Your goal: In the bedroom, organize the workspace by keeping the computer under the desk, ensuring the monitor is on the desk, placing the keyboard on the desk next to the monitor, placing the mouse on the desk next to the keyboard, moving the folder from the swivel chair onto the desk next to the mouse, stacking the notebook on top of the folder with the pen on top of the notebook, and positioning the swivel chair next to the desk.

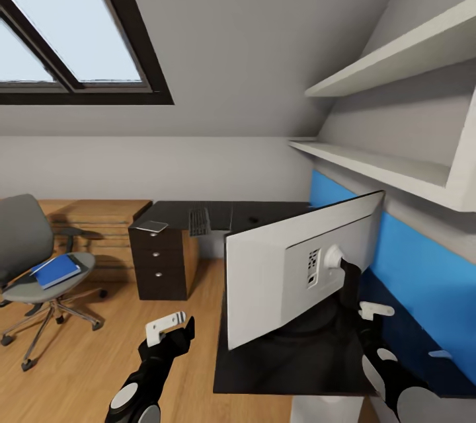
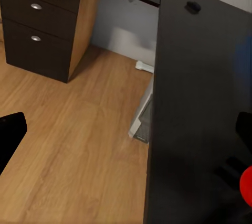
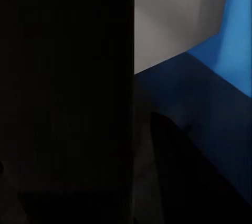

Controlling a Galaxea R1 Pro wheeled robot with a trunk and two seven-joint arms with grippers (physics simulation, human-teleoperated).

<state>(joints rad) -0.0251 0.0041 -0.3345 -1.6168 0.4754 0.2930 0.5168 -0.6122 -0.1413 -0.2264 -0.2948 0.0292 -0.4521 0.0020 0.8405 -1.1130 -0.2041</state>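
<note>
Head view, left to right: one swivel chair [image 1: 26, 248] bearing one blue folder [image 1: 56, 270]; one keyboard [image 1: 199, 221] on the desk [image 1: 264, 215]; one monitor [image 1: 301, 268], tilted, back shown. Left gripper [image 1: 173, 329] and right gripper [image 1: 370, 309]: spread cannot be told. Left wrist view alone shows one computer [image 2: 143, 121] under the desk.

1. Attic room in a home, set up as a home office: sloped ceiling with a dark-framed skylight [image 1: 73, 20], pale grey walls, light wood floor [image 1: 99, 370].
2. Office kit: L-shaped black table [image 1: 264, 215] with drawer unit [image 1: 158, 264], monitor [image 1: 291, 271], keyboard [image 1: 199, 221], grey swivel chair [image 1: 26, 244].
3. Domestic bits: wooden dresser [image 1: 99, 221], white wall shelves [image 1: 390, 59].
</note>
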